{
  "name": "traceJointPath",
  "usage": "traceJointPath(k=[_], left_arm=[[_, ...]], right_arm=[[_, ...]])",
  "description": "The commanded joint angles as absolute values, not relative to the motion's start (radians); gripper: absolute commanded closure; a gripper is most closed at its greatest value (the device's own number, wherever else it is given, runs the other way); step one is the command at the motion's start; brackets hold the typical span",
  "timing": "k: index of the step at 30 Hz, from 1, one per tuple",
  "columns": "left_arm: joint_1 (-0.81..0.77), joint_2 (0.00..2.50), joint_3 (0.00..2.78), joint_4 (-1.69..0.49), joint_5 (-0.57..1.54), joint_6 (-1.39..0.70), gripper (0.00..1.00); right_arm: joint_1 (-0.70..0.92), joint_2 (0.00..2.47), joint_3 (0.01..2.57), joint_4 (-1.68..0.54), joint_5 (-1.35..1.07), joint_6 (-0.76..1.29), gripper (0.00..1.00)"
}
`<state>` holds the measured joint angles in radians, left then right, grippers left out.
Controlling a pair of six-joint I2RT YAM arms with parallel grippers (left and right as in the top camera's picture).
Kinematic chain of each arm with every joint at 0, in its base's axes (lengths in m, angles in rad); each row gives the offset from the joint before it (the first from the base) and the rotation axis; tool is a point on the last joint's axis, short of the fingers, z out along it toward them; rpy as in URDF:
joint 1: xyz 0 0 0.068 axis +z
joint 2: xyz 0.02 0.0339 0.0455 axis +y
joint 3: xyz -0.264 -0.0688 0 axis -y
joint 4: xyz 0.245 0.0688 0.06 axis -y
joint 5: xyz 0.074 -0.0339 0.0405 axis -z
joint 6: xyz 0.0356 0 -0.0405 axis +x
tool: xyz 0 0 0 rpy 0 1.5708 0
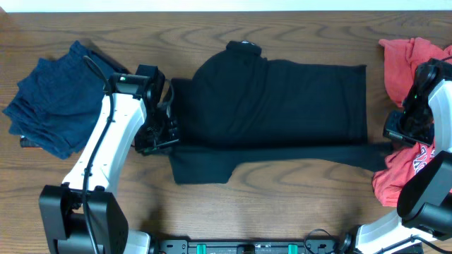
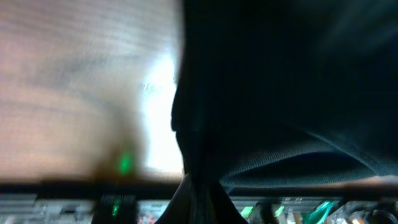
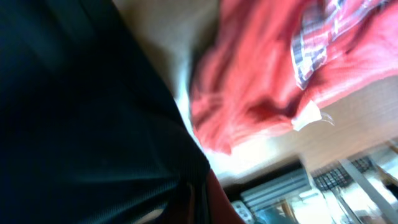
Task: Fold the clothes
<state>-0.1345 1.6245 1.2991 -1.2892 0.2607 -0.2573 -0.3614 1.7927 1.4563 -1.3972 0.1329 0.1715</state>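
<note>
The black shirt (image 1: pixel 282 106) lies across the middle of the table, partly folded, its collar at the far edge. My left gripper (image 1: pixel 164 137) is shut on the shirt's left edge, and my right gripper (image 1: pixel 393 135) is shut on its right edge, where a strip of cloth is pulled taut. In the left wrist view the black shirt (image 2: pixel 280 81) fills the right side and runs down into the shut left gripper (image 2: pixel 199 205). In the right wrist view the black shirt (image 3: pixel 74 112) is pinched in the right gripper (image 3: pixel 202 199).
A pile of navy-blue garments (image 1: pixel 53 106) lies at the left of the wooden table (image 1: pixel 282 212). A coral-red printed T-shirt (image 1: pixel 409 176) is bunched at the right edge, under and behind my right arm; the coral-red T-shirt (image 3: pixel 261 81) lies close beside the right gripper.
</note>
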Motion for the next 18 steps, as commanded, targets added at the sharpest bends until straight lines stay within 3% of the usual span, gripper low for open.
traceJointPath(k=[1, 9, 18], left_arm=[[-0.13, 1.602, 1.302, -1.18, 0.307, -0.244, 0.94], [-0.131, 1.608, 1.302, -0.814, 0.351, -0.249, 0.94], [-0.153, 1.708, 1.301, -0.595, 0.347, -0.248, 0.94]], right_arm=[[-0.372, 1.778, 1.441, -1.319, 0.081, 0.163, 0.99], [-0.345, 1.779, 1.342, -1.064, -0.044, 0.148, 0.99], [-0.313, 1.779, 1.271, -0.897, -0.042, 0.161, 0.99]])
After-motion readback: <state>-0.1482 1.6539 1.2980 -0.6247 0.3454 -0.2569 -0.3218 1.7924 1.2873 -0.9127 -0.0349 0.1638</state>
